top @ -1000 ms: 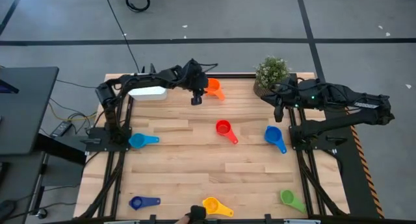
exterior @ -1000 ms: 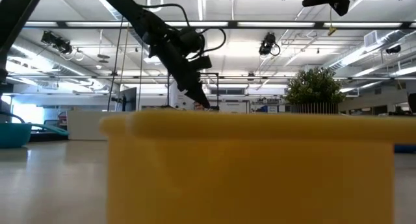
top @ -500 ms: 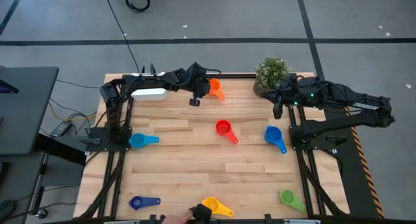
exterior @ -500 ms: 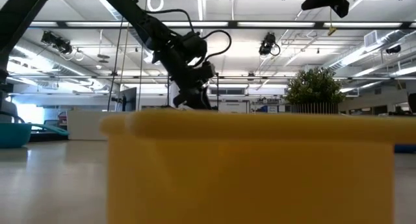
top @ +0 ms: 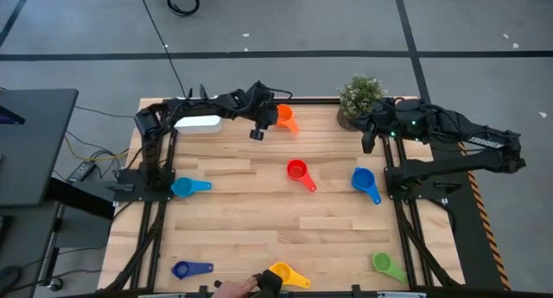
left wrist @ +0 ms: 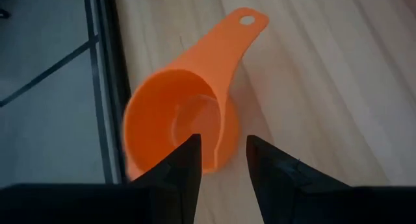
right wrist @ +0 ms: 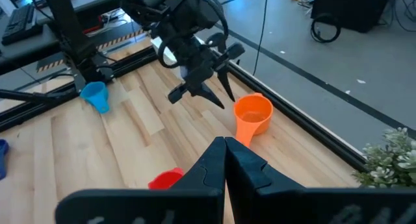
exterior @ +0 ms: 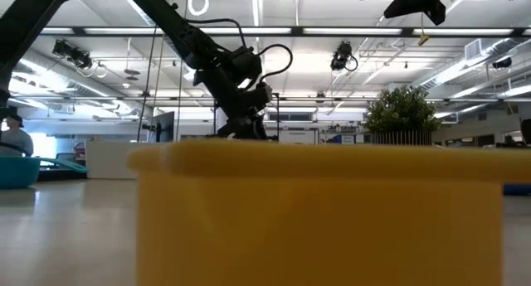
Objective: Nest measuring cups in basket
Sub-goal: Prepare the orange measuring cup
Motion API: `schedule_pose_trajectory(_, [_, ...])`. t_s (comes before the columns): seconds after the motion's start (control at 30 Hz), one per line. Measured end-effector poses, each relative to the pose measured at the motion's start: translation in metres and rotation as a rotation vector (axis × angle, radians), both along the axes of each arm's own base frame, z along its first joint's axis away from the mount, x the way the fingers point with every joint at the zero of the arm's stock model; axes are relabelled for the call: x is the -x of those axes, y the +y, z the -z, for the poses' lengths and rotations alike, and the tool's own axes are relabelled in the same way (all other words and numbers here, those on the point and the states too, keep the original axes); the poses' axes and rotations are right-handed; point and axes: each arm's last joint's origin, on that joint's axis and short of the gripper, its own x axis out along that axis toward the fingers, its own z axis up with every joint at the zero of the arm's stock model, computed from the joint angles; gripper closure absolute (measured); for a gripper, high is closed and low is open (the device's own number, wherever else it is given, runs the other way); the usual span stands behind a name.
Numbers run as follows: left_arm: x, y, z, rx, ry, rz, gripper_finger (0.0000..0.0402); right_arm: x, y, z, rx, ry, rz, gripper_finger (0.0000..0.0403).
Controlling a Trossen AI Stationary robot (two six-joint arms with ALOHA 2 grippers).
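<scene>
The orange cup point(top: 283, 117) lies upright on the wood near the far edge, and its handle point(left wrist: 242, 26) points away from my left gripper. That gripper point(top: 257, 132) hovers open just left of the cup; in the left wrist view point(left wrist: 221, 143) its fingers frame the cup's near wall without touching it. The white basket point(top: 197, 123) sits farther left. Red point(top: 298, 170), blue point(top: 365, 181), light blue point(top: 186, 187), dark blue point(top: 188, 269), yellow point(top: 285, 274) and green point(top: 384, 263) cups lie scattered. My right gripper point(right wrist: 225, 141) waits shut beside the plant.
A brown pot with a green plant point(top: 361, 95) stands at the far right corner. The yellow cup point(exterior: 315, 211) fills the low view's foreground. A person's hand point(top: 232, 287) reaches in at the near edge beside the yellow cup. Bare wood lies between the cups.
My left gripper has shifted slightly toward the table's left and dipped lower by the orange cup, its wrist turning. At the near edge, a hand has come further into view beside the yellow cup.
</scene>
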Motion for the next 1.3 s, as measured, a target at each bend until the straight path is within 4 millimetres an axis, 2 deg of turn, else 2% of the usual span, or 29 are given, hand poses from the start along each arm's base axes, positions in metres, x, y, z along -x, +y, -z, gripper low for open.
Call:
schedule_pose_trajectory(0.13, [-0.004, 0.001, 0.016, -0.011, 0.032, 0.03, 0.0271, 0.0, -0.002, 0.0, 0.0, 0.0, 0.015, 0.0391])
schedule_pose_trajectory(0.37, [-0.009, -0.002, 0.02, -0.119, 0.069, 0.074, 0.0271, 0.001, -0.004, 0.0, -0.005, -0.007, 0.028, 0.0391])
schedule_pose_trajectory(0.5, [-0.014, -0.001, 0.01, -0.184, 0.073, 0.053, 0.0271, 0.0, -0.005, -0.001, -0.007, -0.018, 0.027, 0.0391])
schedule_pose_trajectory(0.7, [-0.032, 0.007, -0.024, -0.236, -0.04, 0.091, 0.0271, 0.001, -0.007, -0.001, -0.007, -0.021, 0.043, 0.0391])
schedule_pose_trajectory(0.8, [-0.042, 0.015, -0.033, -0.19, -0.095, 0.105, 0.0271, 0.001, -0.008, -0.002, -0.007, -0.021, 0.052, 0.0391])
schedule_pose_trajectory(1.0, [-0.064, 0.032, -0.023, -0.058, 0.043, 0.082, 0.0271, 0.002, -0.01, -0.002, -0.009, -0.022, 0.061, 0.0391])
schedule_pose_trajectory(1.2, [-0.08, 0.04, -0.045, 0.042, -0.037, -0.014, 0.0271, 0.002, -0.011, -0.001, -0.011, -0.022, 0.064, 0.0391])
schedule_pose_trajectory(1.3, [-0.082, 0.041, -0.044, 0.124, -0.016, -0.078, 0.0271, 0.002, -0.011, -0.001, -0.014, -0.022, 0.056, 0.0391])
